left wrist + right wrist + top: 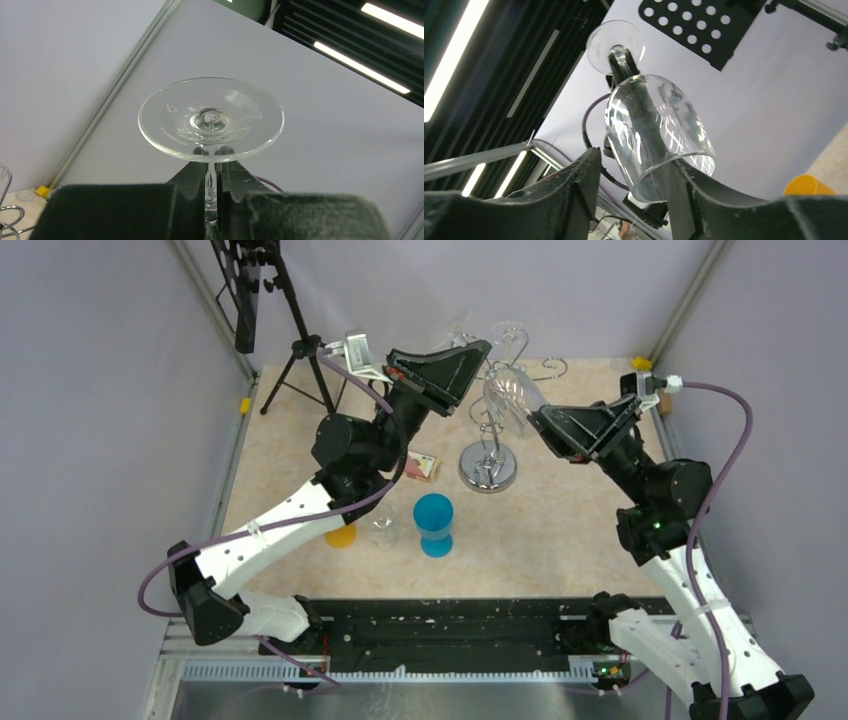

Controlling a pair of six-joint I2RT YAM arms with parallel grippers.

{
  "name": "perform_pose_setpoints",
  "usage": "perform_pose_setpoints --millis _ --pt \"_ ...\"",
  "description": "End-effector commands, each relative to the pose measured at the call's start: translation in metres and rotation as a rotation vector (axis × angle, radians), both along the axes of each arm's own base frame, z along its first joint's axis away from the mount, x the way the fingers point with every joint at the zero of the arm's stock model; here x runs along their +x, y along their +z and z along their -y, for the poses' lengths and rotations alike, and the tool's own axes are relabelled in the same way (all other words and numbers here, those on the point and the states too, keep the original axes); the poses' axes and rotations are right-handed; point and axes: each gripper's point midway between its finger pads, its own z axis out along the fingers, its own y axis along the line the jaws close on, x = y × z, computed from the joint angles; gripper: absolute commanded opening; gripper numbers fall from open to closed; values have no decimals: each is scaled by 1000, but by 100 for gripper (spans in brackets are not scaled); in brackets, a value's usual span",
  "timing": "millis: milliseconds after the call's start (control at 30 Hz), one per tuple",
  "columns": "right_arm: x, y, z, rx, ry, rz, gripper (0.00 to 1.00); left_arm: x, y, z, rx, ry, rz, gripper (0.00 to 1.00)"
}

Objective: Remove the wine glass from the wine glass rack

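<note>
Two end effectors crowd one clear, thin-walled wine glass, and that is where we see the trouble. The left end effector is clamped on the slim stem just under the round foot, so the whole glass hangs from one narrow pinch. We judge it could pivot or slip in that grip if the arm swings. The right end effector stands wide, its dark padded fingers framing the bowl's open rim; we cannot tell whether either pad touches the glass. If it closes hard the bowl could crack, and if the two arms pull in different directions the stem could snap.

The glass hangs tilted in the air above the shiny chrome wire wine glass rack. The rack's disc base stands on the table toward the far edge, about midway between the left and right edges. No wire shows around the foot in the left wrist view, so we judge the glass free of the curled arms. The bowl is close beside them, though, and a careless sweep could knock it against the wire or tip the rack. A drop would land near the base or the blue plastic cup nearer the front edge.

Our left arm reaches up and across from the near left corner, wrist raised over the rack. Our right arm rises from the near right corner and leans inward, its end effector aimed up at the bowl.
</note>
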Motion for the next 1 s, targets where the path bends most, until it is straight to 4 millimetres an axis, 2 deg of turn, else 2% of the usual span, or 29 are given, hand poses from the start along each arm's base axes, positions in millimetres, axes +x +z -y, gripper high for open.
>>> perform_pose_setpoints --millis 0,267,533,700,767,967 --pt "-27 46 11 105 -4 194 46 -18 28 -19 -107 -21 72 0" --pt "-29 60 11 168 28 262 32 -19 26 -22 -128 -24 73 0" --pt "-30 64 8 204 78 264 19 -22 21 -21 -134 -37 95 0" --pt "-31 65 8 213 86 260 0 -22 20 -22 -130 -32 109 1" --pt "-30 65 9 212 77 256 0 -23 20 -24 -128 -27 114 9" --pt "-29 65 12 199 29 257 0 -29 18 -25 -87 -22 144 45"
